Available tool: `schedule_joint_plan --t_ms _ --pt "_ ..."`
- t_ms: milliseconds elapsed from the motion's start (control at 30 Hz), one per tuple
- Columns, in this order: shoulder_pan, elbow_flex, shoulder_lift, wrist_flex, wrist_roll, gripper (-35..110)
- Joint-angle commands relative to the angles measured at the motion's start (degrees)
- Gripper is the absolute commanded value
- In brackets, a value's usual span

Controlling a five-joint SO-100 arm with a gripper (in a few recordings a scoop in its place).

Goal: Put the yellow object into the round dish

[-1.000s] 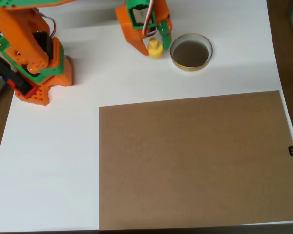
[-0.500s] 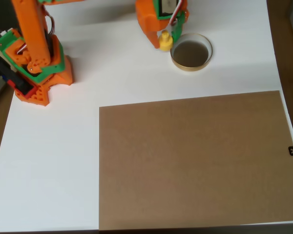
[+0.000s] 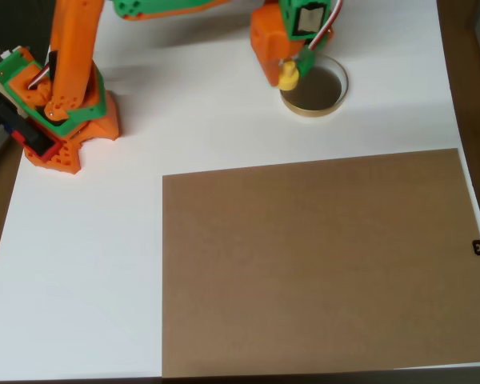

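Note:
The yellow object (image 3: 289, 76) is a small yellow piece held in my orange, green-tipped gripper (image 3: 292, 70), which is shut on it. It hangs over the left rim of the round dish (image 3: 330, 102), a shallow dish with a tan rim and dark bottom at the top of the overhead view. The gripper body covers the upper left part of the dish.
A large brown board (image 3: 320, 260) covers the lower right of the white table (image 3: 88, 240). The arm's orange and green base (image 3: 60, 120) stands at the upper left. The table's right edge runs close to the board's right side.
My gripper has carried the yellow object down and to the right, from beside the dish to over its left rim.

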Motion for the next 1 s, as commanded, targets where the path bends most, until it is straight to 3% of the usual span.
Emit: schedule_joint_plan --t_ms 0,567,967 --pt "-0.4 -9.7 -1.3 3.4 -0.8 0" --pt "1.0 -23.7 -6.6 3.3 3.3 0" --pt "-1.8 -24.3 -12.7 4.1 4.7 0"
